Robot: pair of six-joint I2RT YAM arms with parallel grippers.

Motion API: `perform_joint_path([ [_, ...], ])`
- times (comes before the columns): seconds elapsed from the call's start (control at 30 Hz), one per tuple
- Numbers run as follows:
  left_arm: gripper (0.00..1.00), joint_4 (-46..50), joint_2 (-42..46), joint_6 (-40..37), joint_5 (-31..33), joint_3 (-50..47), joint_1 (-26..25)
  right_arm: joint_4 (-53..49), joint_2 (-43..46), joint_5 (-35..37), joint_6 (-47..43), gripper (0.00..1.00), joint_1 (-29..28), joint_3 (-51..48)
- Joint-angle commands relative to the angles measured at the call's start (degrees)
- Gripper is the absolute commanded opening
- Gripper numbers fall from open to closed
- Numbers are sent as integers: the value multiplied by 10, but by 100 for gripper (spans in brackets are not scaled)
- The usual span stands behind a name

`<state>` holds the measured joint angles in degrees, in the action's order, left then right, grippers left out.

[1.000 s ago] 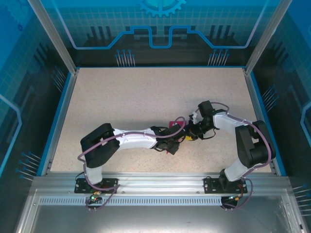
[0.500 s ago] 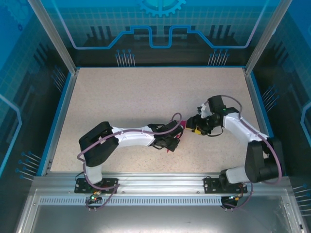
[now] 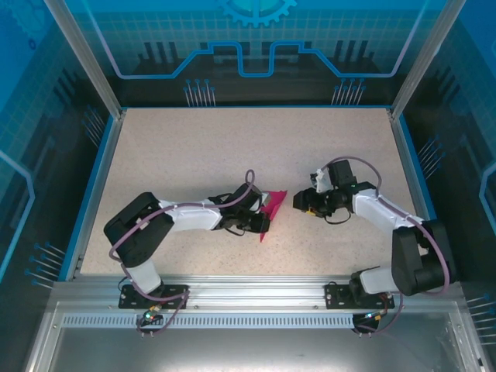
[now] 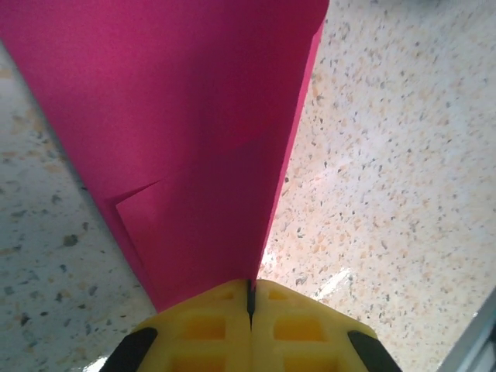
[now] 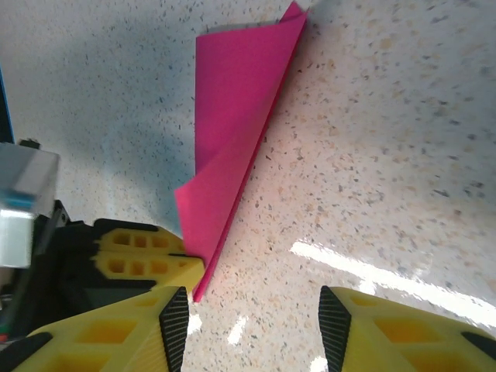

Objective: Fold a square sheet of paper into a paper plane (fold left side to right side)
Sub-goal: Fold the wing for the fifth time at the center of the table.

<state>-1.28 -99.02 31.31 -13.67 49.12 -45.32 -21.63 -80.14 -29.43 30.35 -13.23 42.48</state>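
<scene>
Top: narrow, pointed magenta paper (image 3: 272, 208) mid-table, clamped in left gripper (image 3: 261, 222); right gripper (image 3: 297, 201) near, apart.
Left wrist: jaws clenched on layered edge, small flap showing.
Right wrist: jaws released, empty; paper lifted, curling.

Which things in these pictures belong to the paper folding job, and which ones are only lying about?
Job: magenta paper sheet, folded, pinched by the left fingers; right fingers, open, apart from it.
Not the job: speckled table; blue table rim; aluminium rail.
</scene>
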Motion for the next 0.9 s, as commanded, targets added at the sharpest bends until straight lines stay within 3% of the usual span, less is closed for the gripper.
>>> perform_joint_path([
  [0.0,1,-84,24,53,-59,-23,15,69,-22,6,16,51,-29,-6],
  [0.2,0,-144,27,105,-78,-59,37,100,-68,19,24,55,-69,19],
  [0.87,0,-278,-28,217,-123,-117,84,162,-195,22,65,49,-108,76],
])
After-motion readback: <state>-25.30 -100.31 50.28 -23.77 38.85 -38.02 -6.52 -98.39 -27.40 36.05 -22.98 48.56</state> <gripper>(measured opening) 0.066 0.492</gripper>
